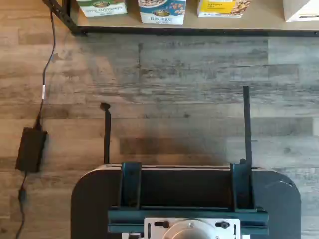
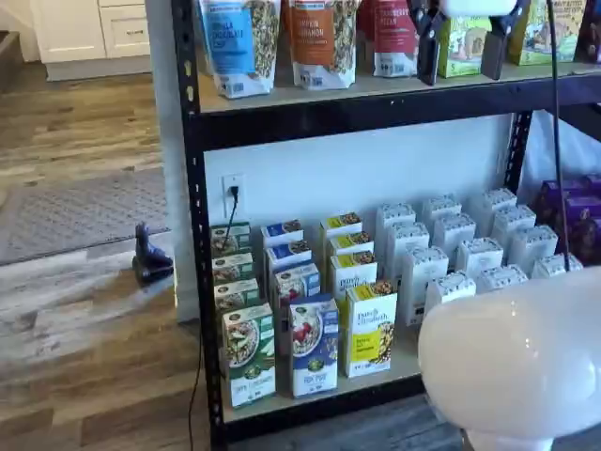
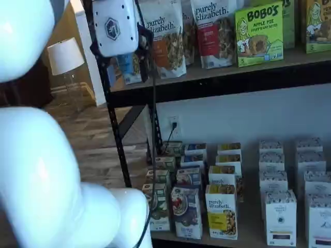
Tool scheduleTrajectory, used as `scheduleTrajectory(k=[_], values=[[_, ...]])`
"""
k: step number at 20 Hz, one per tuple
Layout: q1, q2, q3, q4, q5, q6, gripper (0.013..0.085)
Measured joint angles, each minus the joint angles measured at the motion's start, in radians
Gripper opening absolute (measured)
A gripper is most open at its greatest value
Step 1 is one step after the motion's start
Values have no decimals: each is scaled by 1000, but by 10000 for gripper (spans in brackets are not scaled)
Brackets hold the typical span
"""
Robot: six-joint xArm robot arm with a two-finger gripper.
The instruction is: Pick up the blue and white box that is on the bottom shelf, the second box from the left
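The blue and white box (image 2: 313, 348) stands upright at the front of the bottom shelf (image 2: 415, 355), between a green and white carton and a yellow one. It shows in both shelf views, also (image 3: 187, 212), and in the wrist view (image 1: 162, 11). More blue boxes stand in a row behind it. My gripper (image 2: 460, 56) hangs from the top edge in a shelf view, in front of the upper deck, far above and to the right of the box. Its two black fingers (image 2: 427, 42) stand apart with a plain gap, holding nothing. In a shelf view its white body (image 3: 115, 26) shows.
A green and white carton (image 2: 249, 355) and a yellow and white carton (image 2: 370, 329) flank the box. White cartons (image 2: 451, 254) fill the shelf's right. Granola bags (image 2: 324, 38) stand on the upper deck. A power adapter (image 1: 31, 149) lies on the floor. My white arm (image 2: 516, 357) fills the foreground.
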Motion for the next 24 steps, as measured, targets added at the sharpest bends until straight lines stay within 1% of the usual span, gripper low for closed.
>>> scheduleTrajectory(k=[3,10,13,17,21,24], values=[[13,-22,20,-15,-41,6,850],[10,-33,56,-12,-79,4,850],[21,-43,97,-20,-119,12,850],[25,-53,161,-19,-180,17,850],[21,-52,235,2,-243,17,850],[28,-53,299,3,-304,22,850]])
